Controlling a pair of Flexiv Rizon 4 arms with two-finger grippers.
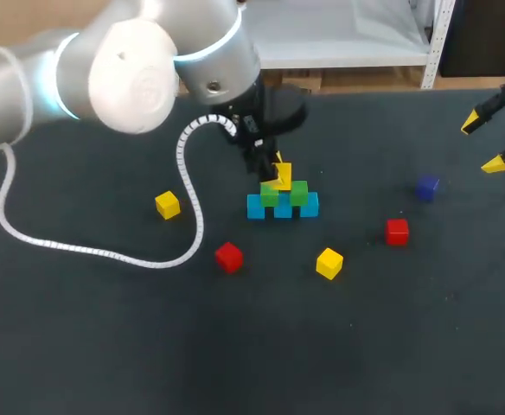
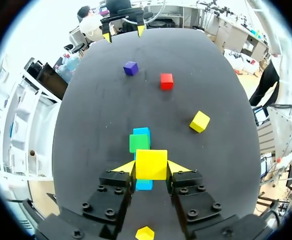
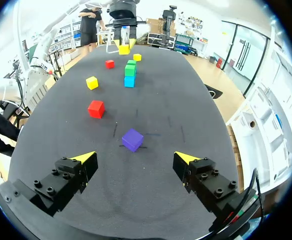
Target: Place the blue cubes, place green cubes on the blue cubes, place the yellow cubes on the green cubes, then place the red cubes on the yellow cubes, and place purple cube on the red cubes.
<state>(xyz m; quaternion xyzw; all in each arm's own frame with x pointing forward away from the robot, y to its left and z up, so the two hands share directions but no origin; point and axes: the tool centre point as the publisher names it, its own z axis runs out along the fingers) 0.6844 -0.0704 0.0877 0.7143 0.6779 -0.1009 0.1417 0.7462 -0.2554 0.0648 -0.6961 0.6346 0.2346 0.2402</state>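
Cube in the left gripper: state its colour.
Yellow. The cube shows best in the left wrist view, clamped by the left gripper.

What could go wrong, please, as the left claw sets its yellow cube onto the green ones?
The left claw holds the yellow cube over the two green cubes; released off-centre, it may topple off. The claw is close to the green cubes and, on opening, might knock them off the blue cubes.

Cube count: three blue cubes (image 1: 255,207), two green cubes (image 1: 298,193), three yellow cubes (image 1: 168,205). Two red cubes (image 1: 397,232) and one purple cube (image 1: 426,187) are present.
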